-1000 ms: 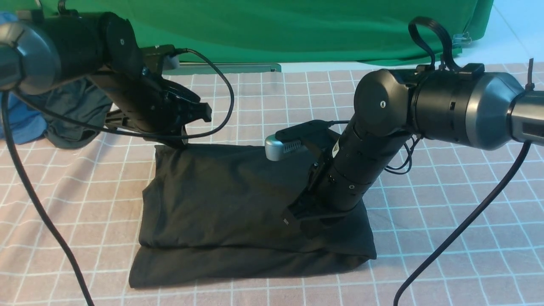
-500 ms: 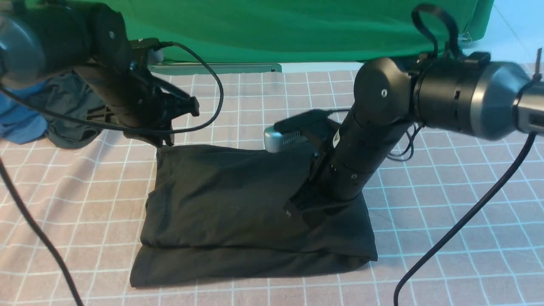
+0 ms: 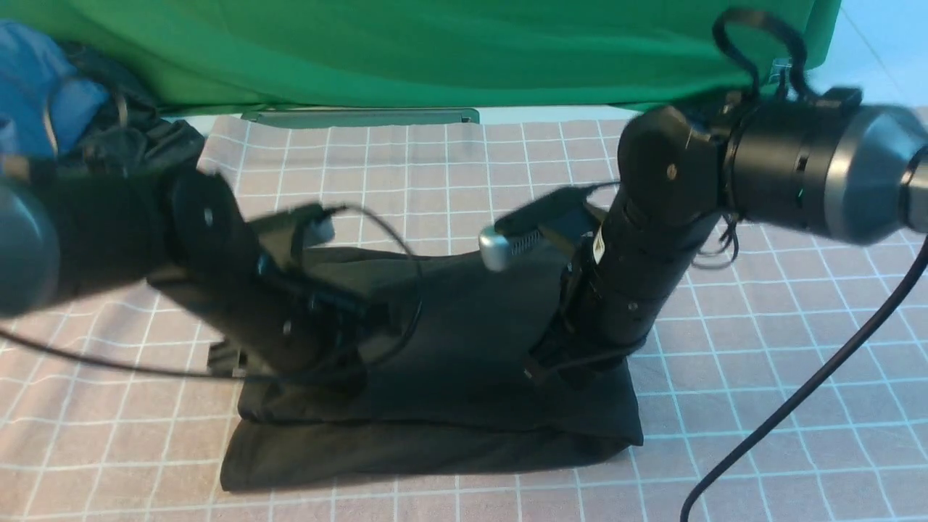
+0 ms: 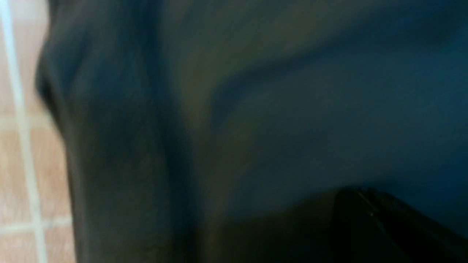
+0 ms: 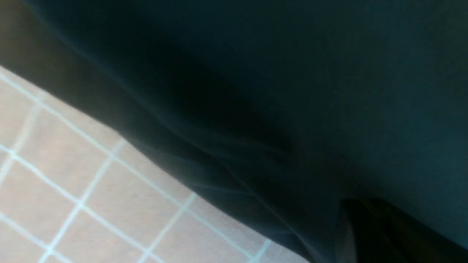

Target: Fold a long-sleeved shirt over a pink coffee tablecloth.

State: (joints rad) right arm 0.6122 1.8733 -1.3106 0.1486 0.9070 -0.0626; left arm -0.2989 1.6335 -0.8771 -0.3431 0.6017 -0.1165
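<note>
The long-sleeved shirt (image 3: 449,341) is a black folded bundle lying in the middle of the pink coffee tablecloth (image 3: 725,377); no print shows. My left gripper (image 3: 341,373) is blurred and low over the shirt's left part. In the left wrist view its dark fingertips (image 4: 360,197) sit together against the black shirt (image 4: 256,109), with the tablecloth (image 4: 14,164) at the edge. My right gripper (image 3: 558,373) points down onto the shirt's right part. The right wrist view shows that gripper (image 5: 356,208) shut against the shirt (image 5: 292,91), beside the tablecloth (image 5: 73,182).
A bright green cloth (image 3: 435,51) hangs along the back. A blue garment (image 3: 36,94) and a dark grey garment (image 3: 138,145) are heaped at the back left. The right arm's black cable (image 3: 797,406) trails over the tablecloth at the front right.
My left arm has swung from the shirt's back left corner down and forward onto its left part. The right arm has shifted slightly right and up, still on the shirt.
</note>
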